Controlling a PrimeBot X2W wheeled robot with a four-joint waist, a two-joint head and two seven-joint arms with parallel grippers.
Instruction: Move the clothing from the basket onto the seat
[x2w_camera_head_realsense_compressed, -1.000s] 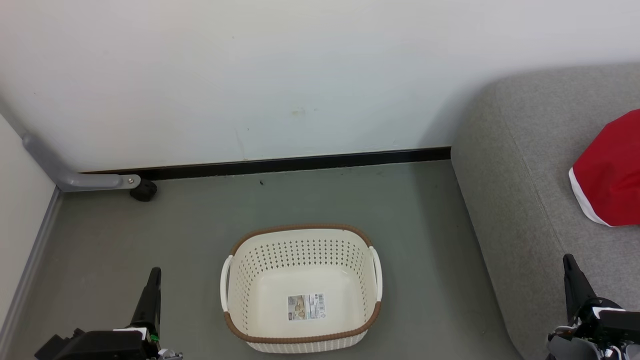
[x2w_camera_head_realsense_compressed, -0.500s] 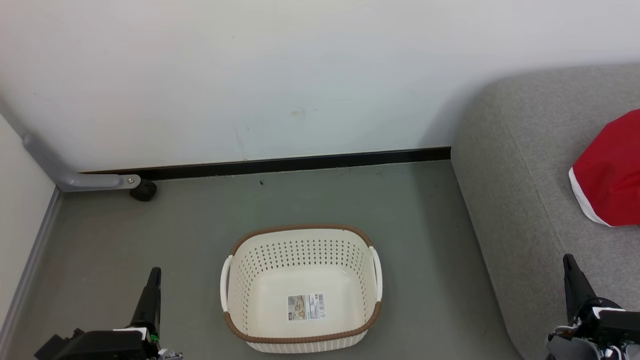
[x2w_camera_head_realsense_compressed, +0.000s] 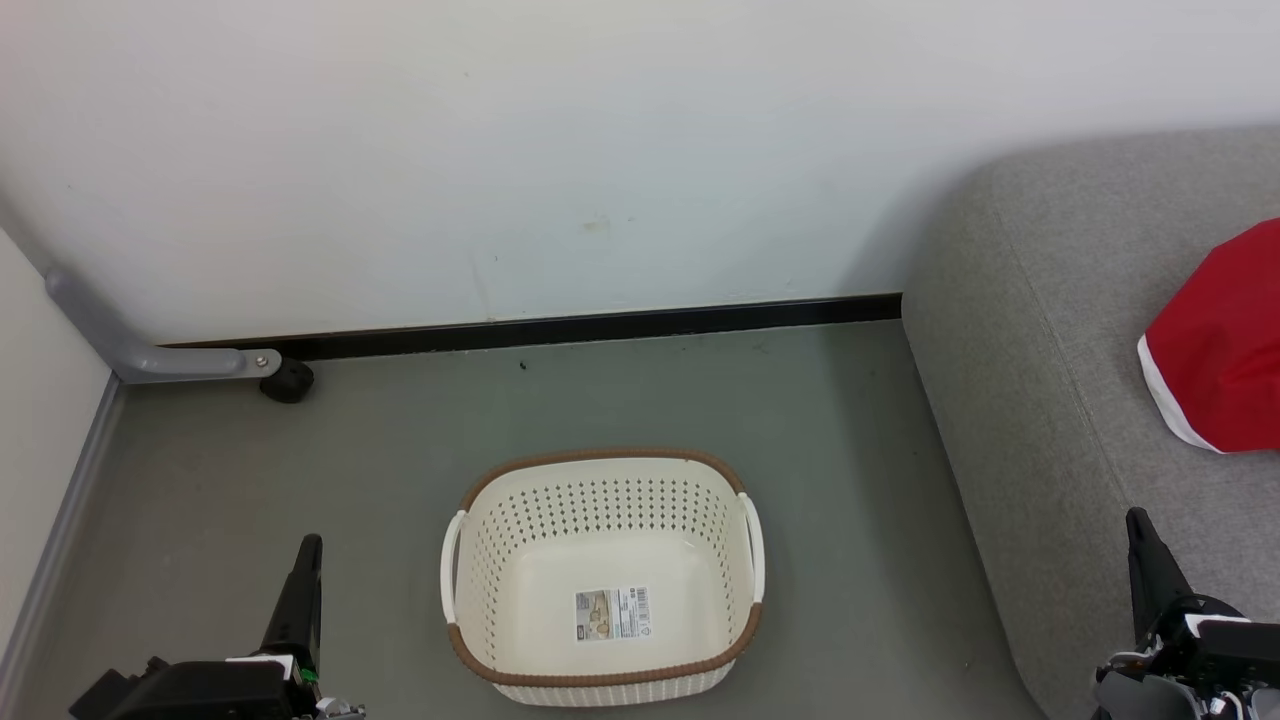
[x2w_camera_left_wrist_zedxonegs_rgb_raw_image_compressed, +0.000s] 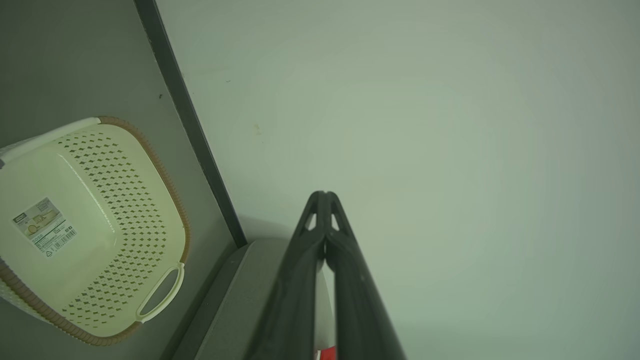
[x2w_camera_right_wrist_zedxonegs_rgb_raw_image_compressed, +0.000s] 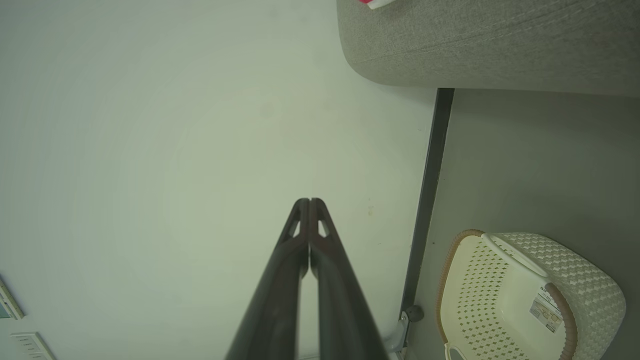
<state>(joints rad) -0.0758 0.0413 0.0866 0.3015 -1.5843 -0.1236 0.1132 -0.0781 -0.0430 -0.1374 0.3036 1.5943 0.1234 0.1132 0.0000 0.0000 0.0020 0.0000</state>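
Red soft-fabric clothing (x2w_camera_head_realsense_compressed: 1225, 340) is lying on the large grey woven seat (x2w_camera_head_realsense_compressed: 1050, 330), the cream perforated plastic basket (x2w_camera_head_realsense_compressed: 600, 456) is holding no garment, so left gripper (x2w_camera_head_realsense_compressed: 311, 545) and right gripper (x2w_camera_head_realsense_compressed: 1136, 522), fingers pressed together on nothing, are likely just parking, best keeping clear of both.

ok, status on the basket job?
Left gripper shut, right gripper shut, both holding nothing. Basket holds no clothing, just its label. Clothing lies on the seat. No obstruction seen.
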